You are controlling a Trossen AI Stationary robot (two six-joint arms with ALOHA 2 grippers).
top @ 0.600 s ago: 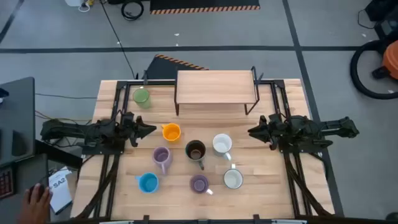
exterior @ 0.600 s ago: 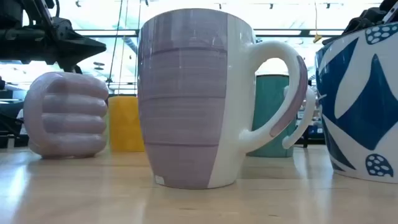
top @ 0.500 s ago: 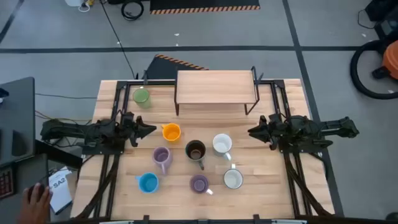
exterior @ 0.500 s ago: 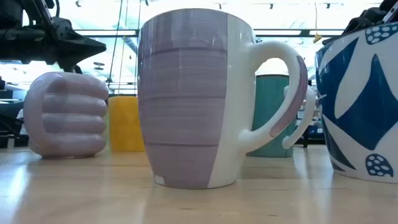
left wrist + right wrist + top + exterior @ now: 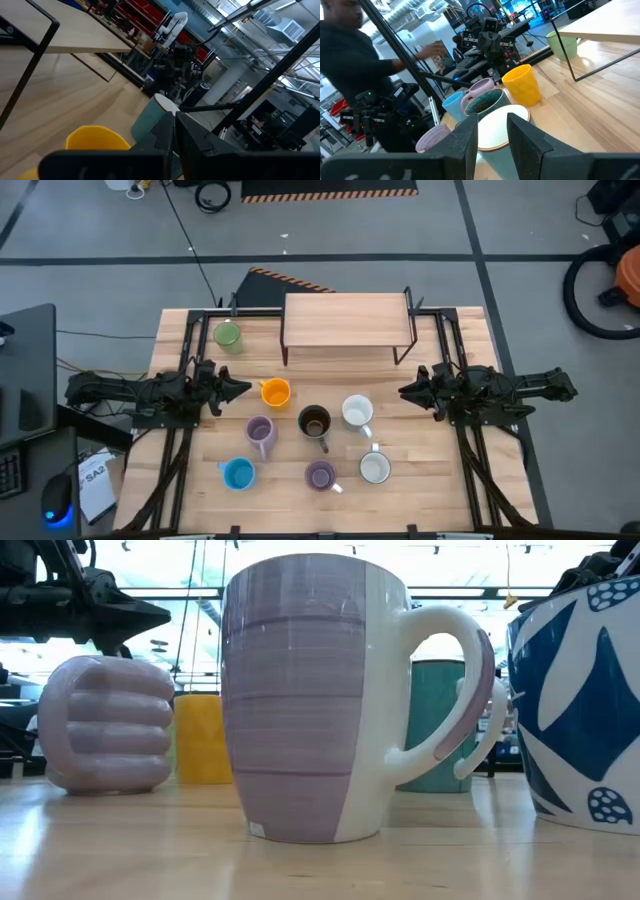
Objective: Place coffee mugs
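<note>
1. The mugs stand in a loose cluster in the middle of the tabletop [image 5: 450,490], in front of the wooden shelf [image 5: 346,320]; only the green mug [image 5: 227,336] sits apart, off by the shelf's left end.
2. The left tool [image 5: 243,388] is clenched and empty, its tip pointing inward, just beside the orange mug [image 5: 275,392]. That is the closest pairing on the tabletop.
3. The right tool [image 5: 405,391] stands part open with nothing between its fingers, facing inward too. The white mug [image 5: 357,412] lies near it, slightly toward the front edge.
4. My guess is that each arm takes its own side: orange, lilac [image 5: 260,432] and blue [image 5: 238,473] for the left, both white mugs for the right.
</note>
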